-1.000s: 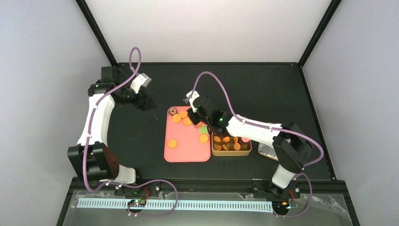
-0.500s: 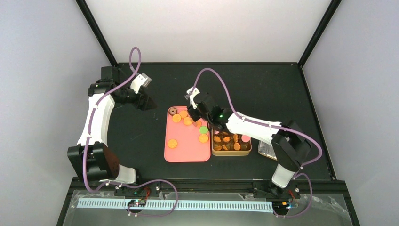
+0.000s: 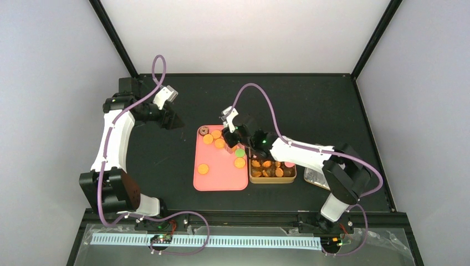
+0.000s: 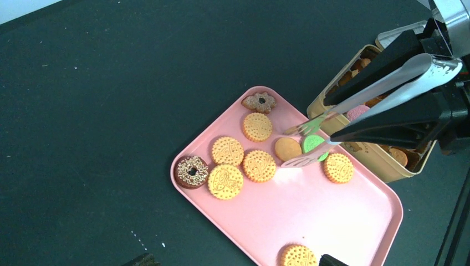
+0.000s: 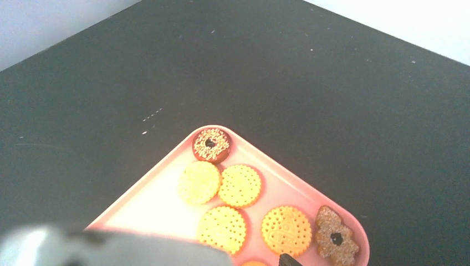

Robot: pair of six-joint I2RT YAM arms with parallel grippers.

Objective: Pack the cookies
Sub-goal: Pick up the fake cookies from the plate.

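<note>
Over pink tray (image 4: 332, 216) | right hand (image 4: 330, 119) clamped on metal tongs (image 4: 382, 91), tips apart near green cookie (image 4: 313, 143) | left hand (image 3: 176, 123) wide apart, empty, above bench (image 4: 111, 83)

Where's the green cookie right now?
In the left wrist view, the green cookie lies on the pink tray at the edge nearest the gold tin. It sits between the tips of the metal tongs, right beside a plain orange cookie.

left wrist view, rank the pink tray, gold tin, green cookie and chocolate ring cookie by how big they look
1. pink tray
2. gold tin, though partly hidden
3. chocolate ring cookie and green cookie: about alike. The tongs cover part of the green one, so no ranking.
</note>
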